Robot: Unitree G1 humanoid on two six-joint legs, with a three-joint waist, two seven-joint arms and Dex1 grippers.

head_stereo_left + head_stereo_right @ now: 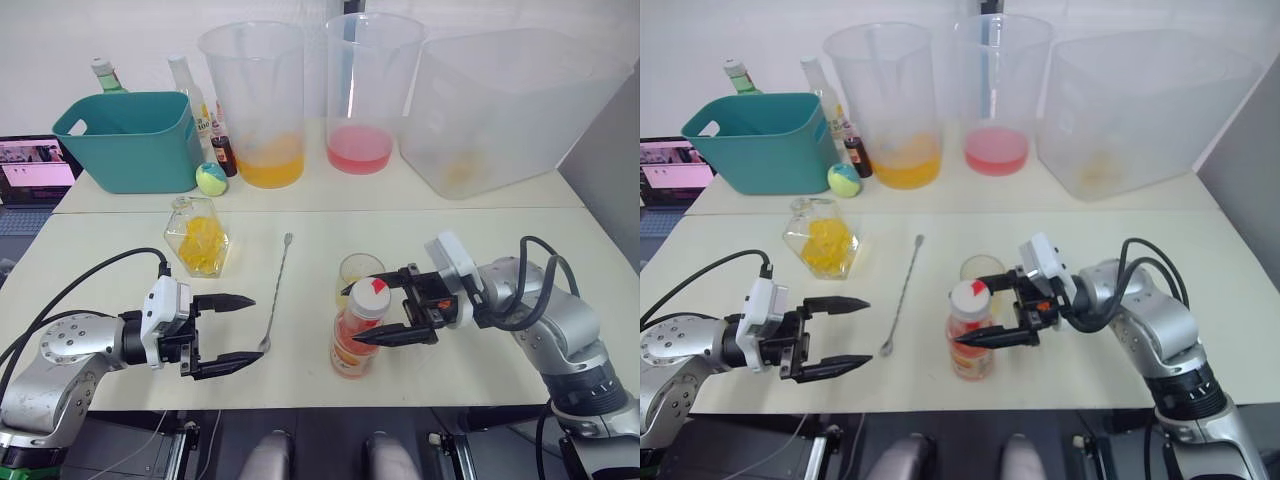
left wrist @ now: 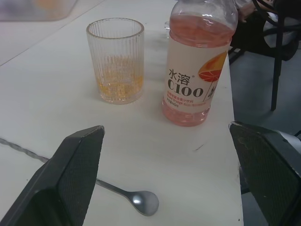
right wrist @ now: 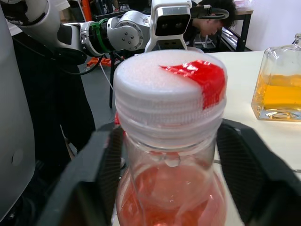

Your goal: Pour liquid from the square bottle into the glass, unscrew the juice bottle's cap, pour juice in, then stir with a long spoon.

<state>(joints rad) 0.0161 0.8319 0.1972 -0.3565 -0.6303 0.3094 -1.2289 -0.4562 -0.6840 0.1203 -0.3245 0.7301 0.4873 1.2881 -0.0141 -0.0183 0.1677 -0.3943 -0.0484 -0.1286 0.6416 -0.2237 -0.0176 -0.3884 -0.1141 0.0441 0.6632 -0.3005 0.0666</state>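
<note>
Straddling the juice bottle's (image 1: 354,338) ribbed white cap (image 1: 368,297) near the desk's front edge, right gripper (image 1: 376,313) partly open, closing.
Hovering beside the twisted steel spoon (image 1: 275,292), left gripper (image 1: 238,331) spread, empty; fluted glass (image 1: 358,272) just behind.

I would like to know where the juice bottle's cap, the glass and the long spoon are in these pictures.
juice bottle's cap (image 3: 169,89): right wrist view, on the white top beside the red mark.
glass (image 2: 115,61): left wrist view, on its ribbed wall.
long spoon (image 1: 277,286): left eye view, on the middle of its stem.
</note>
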